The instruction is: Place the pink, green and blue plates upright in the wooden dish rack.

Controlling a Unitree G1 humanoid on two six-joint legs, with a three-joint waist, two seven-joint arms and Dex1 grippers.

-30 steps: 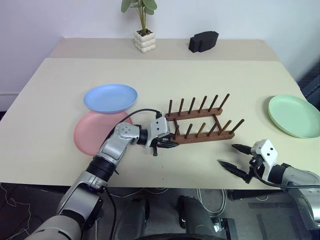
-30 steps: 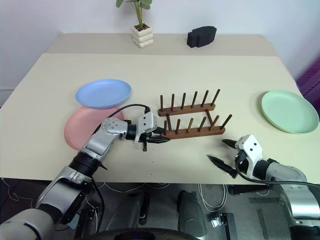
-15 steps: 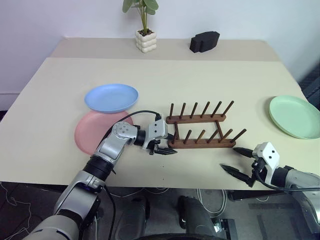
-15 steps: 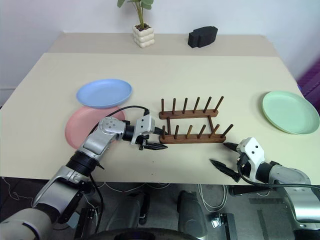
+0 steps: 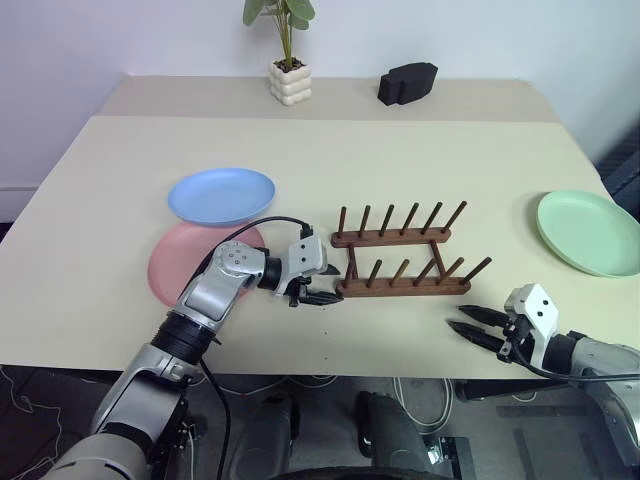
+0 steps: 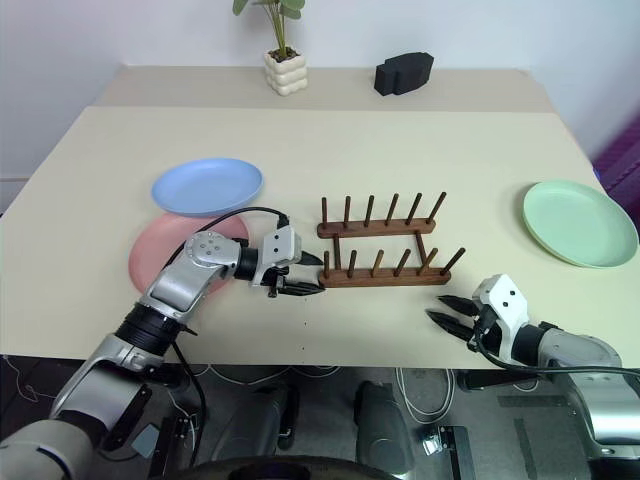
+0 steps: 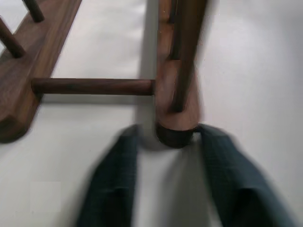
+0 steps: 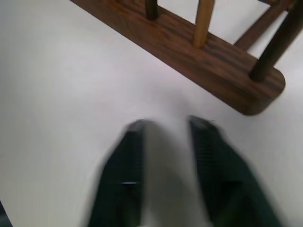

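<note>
A: Rack pos?

B: Wooden dish rack (image 5: 402, 255) sits mid-frame on the beige table (image 5: 420, 160) in head view, both peg rows upright, no plates in it. Rails run left-right across the pic.

A: Plates?

B: All three lie flat on the table. Blue plate (image 5: 221, 195) left of centre, overlapping the far edge of the pink plate (image 5: 180, 265), which is just below it in frame and partly hidden by the left arm. Green plate (image 5: 588, 231) far right, near the table edge, well apart from the rack.

A: L gripper?

B: Left gripper (image 5: 318, 298) at the rack's left end, pointing toward frame right. Wrist view: two fingers (image 7: 113, 189) either side of the near rail's rounded end, narrow gap, blurred. Can't tell if they pinch the wood or just bracket it.

A: R gripper?

B: Right gripper (image 5: 470, 330) lower right of frame, near the front table edge, below the rack's right end. Tips drawn together, clenched on nothing. Wrist view shows fingers (image 8: 125, 175) over bare table, short of the rail end.

A: Other stuff?

B: Potted plant (image 5: 285, 50) in white pot top centre; black block (image 5: 406, 82) right of it, both on the far edge.
</note>
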